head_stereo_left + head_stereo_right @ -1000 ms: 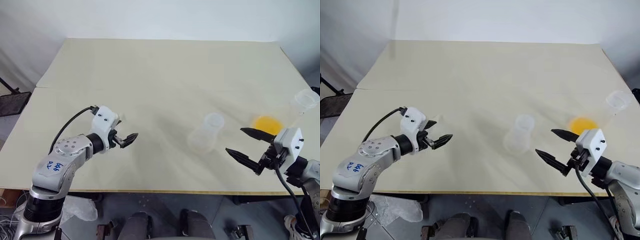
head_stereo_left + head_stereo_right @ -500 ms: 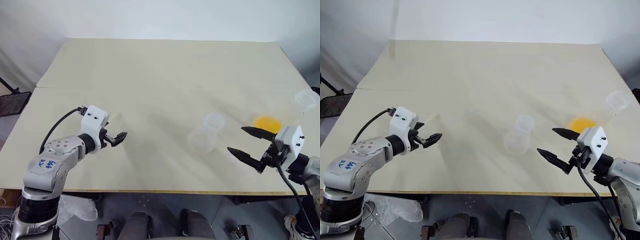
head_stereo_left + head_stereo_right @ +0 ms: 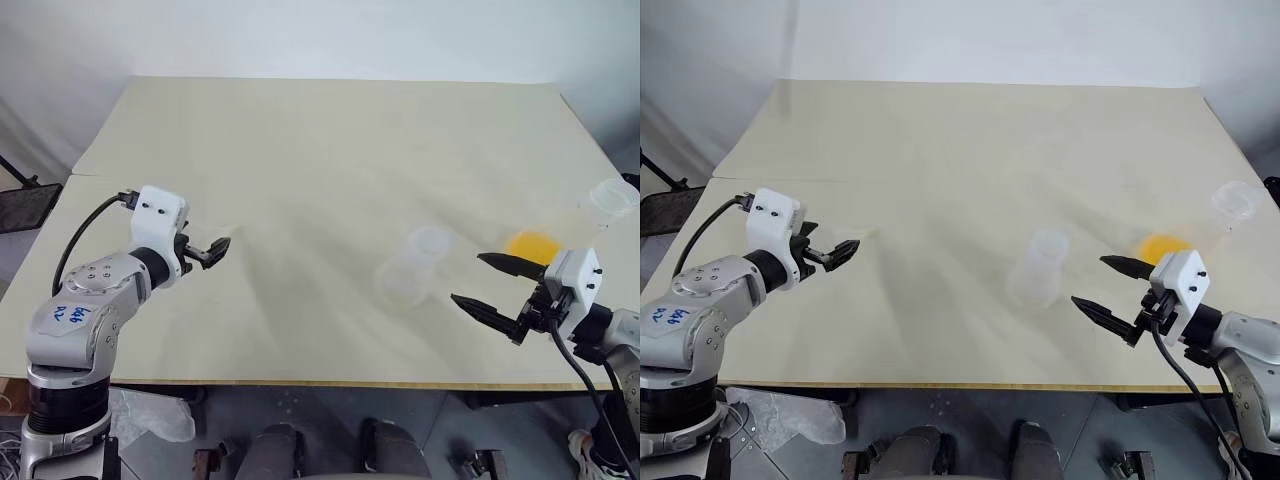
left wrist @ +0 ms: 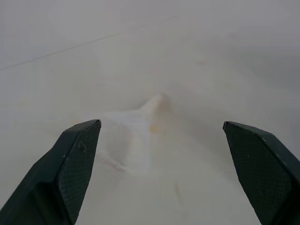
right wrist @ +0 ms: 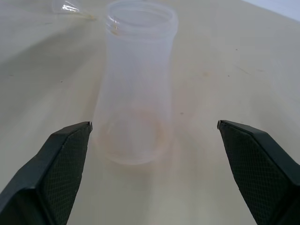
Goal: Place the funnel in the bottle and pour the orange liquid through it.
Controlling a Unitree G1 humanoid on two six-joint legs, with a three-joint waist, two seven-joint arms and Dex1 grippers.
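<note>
The translucent whitish bottle point(image 3: 410, 270) stands upright right of the table's middle, its neck open; the right wrist view shows the bottle point(image 5: 136, 93) straight ahead. My right gripper point(image 3: 470, 279) hovers open just to its right, pointing at it without touching. Behind that gripper the orange liquid point(image 3: 533, 245) shows as a round patch in a tall clear container. The clear funnel point(image 4: 136, 136) lies on its side on the table, just ahead of my left gripper point(image 3: 215, 248), which is open and holds nothing.
The clear container of orange liquid stands near the table's right edge. The pale wooden table point(image 3: 330, 150) has a seam running in from its left edge.
My left arm has swung to the left and a little away from the table's front edge, its gripper still open. The right gripper and the bottle have stayed put.
</note>
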